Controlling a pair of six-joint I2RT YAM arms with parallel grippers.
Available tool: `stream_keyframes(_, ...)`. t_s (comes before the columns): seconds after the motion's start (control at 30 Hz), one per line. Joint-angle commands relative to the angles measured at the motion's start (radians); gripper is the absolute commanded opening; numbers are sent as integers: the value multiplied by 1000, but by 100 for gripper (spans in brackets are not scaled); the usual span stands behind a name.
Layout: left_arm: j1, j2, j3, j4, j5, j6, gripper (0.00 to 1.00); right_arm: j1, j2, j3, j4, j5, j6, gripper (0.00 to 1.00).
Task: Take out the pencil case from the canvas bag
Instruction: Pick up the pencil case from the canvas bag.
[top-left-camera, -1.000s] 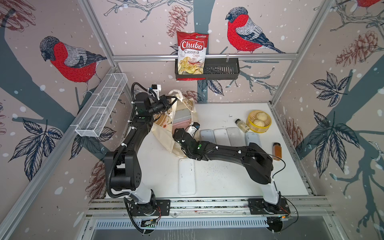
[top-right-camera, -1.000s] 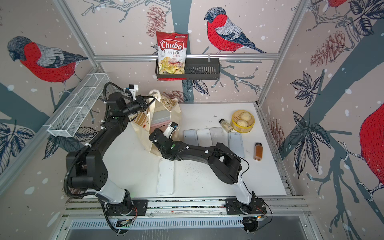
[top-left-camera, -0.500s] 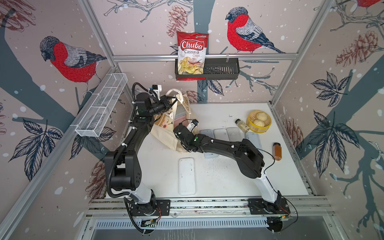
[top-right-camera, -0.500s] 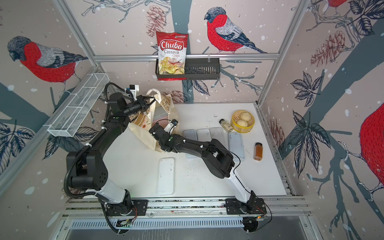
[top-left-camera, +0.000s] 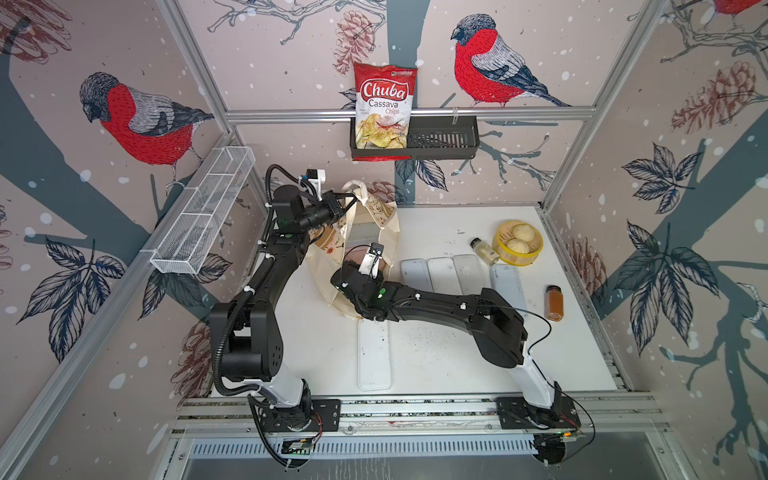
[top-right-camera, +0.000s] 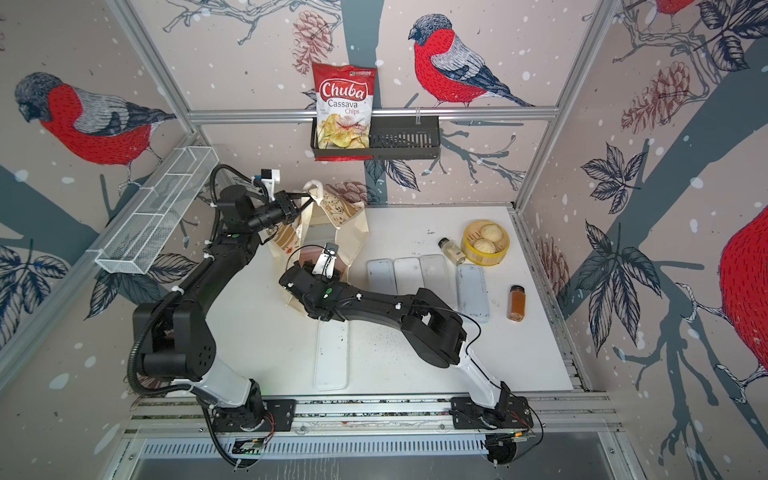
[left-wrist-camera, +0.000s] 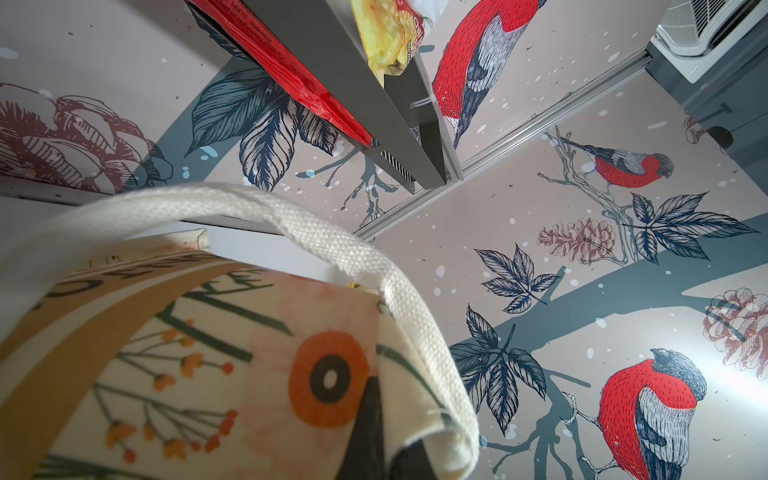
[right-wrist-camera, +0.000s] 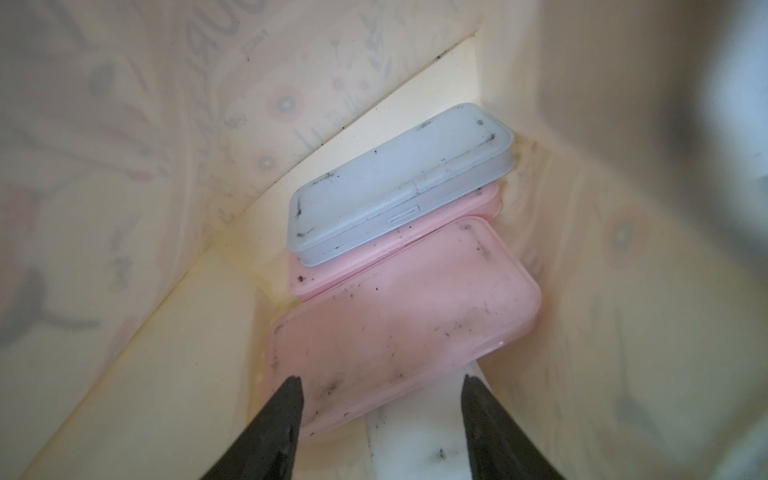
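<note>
My left pincer (top-left-camera: 341, 202) clamps the bag (top-left-camera: 392, 236) by its handle while my right pincer (right-wrist-camera: 380, 386) — jaws half parted, empty — hangs inside over the pink case (right-wrist-camera: 399, 328), seemingly nearest, which I should straddle squarely before closing.

In the canvas bag (top-left-camera: 390, 237) I count four pencil cases (right-wrist-camera: 399, 332): one grey case (right-wrist-camera: 399, 183), two pink cases (right-wrist-camera: 316, 282), one white case (right-wrist-camera: 415, 440). On the table (top-left-camera: 436, 374): four cases (top-left-camera: 442, 272) toward one o'clock, one case (top-left-camera: 374, 353) at six, two buns (top-left-camera: 517, 245) and two bottles (top-left-camera: 555, 303) between two and three.
</note>
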Motion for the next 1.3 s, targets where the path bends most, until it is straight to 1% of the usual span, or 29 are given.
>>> stream_keyframes(0.0,1,-8,7,97,6,-2,0,16,18,27,-83,90,-55,63)
stream_keyframes(0.13,0,-13,5,98,4,-2,0,16,15,5,-35,76,-89,62)
stream_keyframes(0.17,-1,-15,6,98,4,-2,0,10,18,3,-23,49,-93,62)
stream_keyframes(0.23,0,-14,5,97,4,-3,0,-20,31,13,-19,-42,-70,62)
stream_keyframes(0.33,0,-16,4,102,4,-7,0,-71,66,47,-60,-169,18,63)
stream_keyframes(0.43,0,-14,0,114,5,-16,0,-109,103,98,-119,-247,77,63)
stream_keyframes(0.5,-3,-14,-1,119,6,-20,0,-121,118,119,-137,-262,90,64)
stream_keyframes(0.7,-4,-15,-1,120,7,-21,0,-128,134,164,-186,-221,72,64)
stream_keyframes(0.8,-4,-15,0,119,9,-19,0,-139,108,132,-177,-246,92,64)
stream_keyframes(0.93,-2,-15,1,117,9,-16,0,-153,65,54,-98,-291,119,64)
stream_keyframes(1.13,1,-16,0,119,8,-22,0,-173,52,53,-95,-339,164,65)
stream_keyframes(1.27,1,-17,-4,133,11,-36,0,-190,54,53,-82,-389,219,65)
